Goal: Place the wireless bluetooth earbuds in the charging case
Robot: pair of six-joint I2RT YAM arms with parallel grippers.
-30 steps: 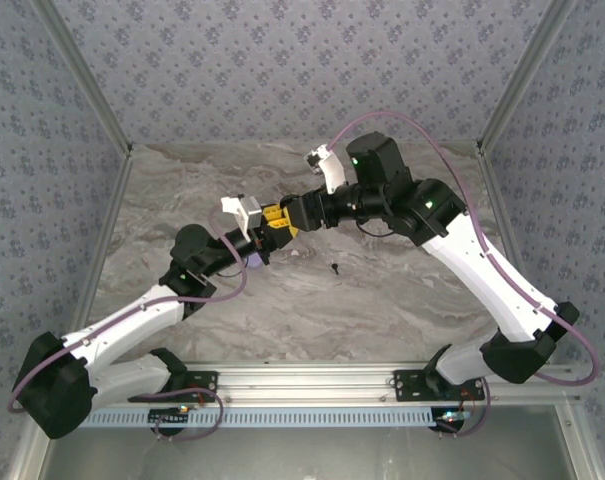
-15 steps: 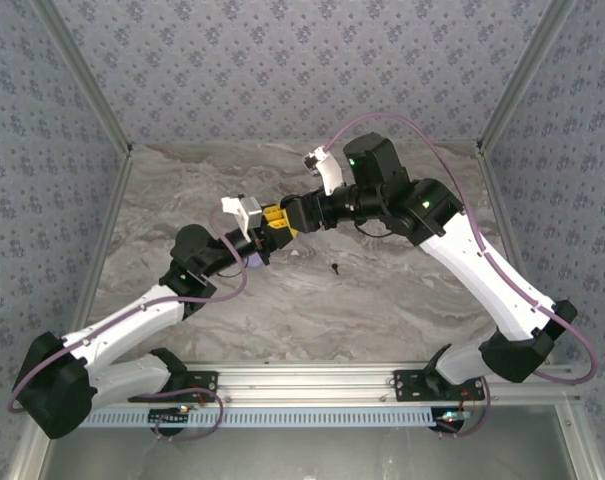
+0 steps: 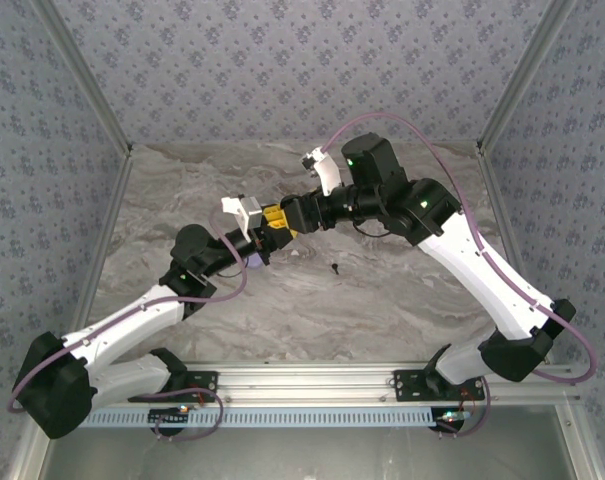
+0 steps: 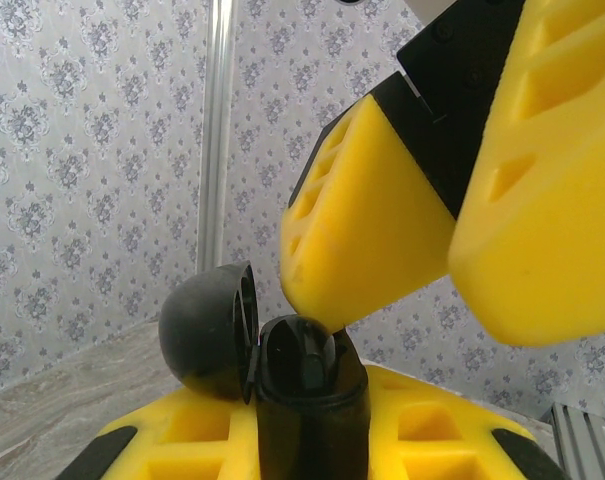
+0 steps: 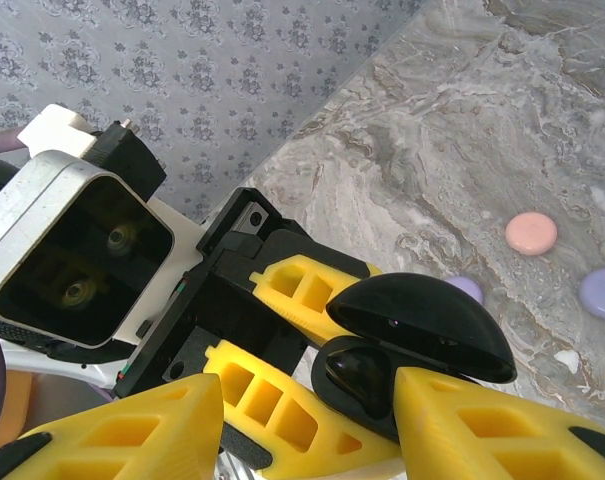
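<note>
Earbuds are hard to make out where the arms meet. The left pincer [image 4: 312, 445] is pressed onto the black charging case [image 4: 312, 400], holding it upright with its domed lid [image 4: 207, 335] hinged open to one side. Just above the open mouth the right pincer [image 5: 317, 385] stands spread, one yellow fingertip [image 4: 342, 290] touching or all but touching the case rim, and nothing visibly pinched between its fingers. A glossy dark shape sits in the well under the lid; I cannot tell whether it is a seated bud. Over the last second the right arm has crept slightly toward the left one while both pincers stay at the case, which suggests a bud being pressed home or just let go rather than a fresh pick. Farther out, on the table [image 3: 402, 290] to the near side of both pincers, a tiny black bud [image 3: 336, 267] lies unmoved, so at least one piece probably remains. Beyond the case lie a pink disc [image 5: 531, 232] and a lavender disc [image 5: 604, 292].
</note>
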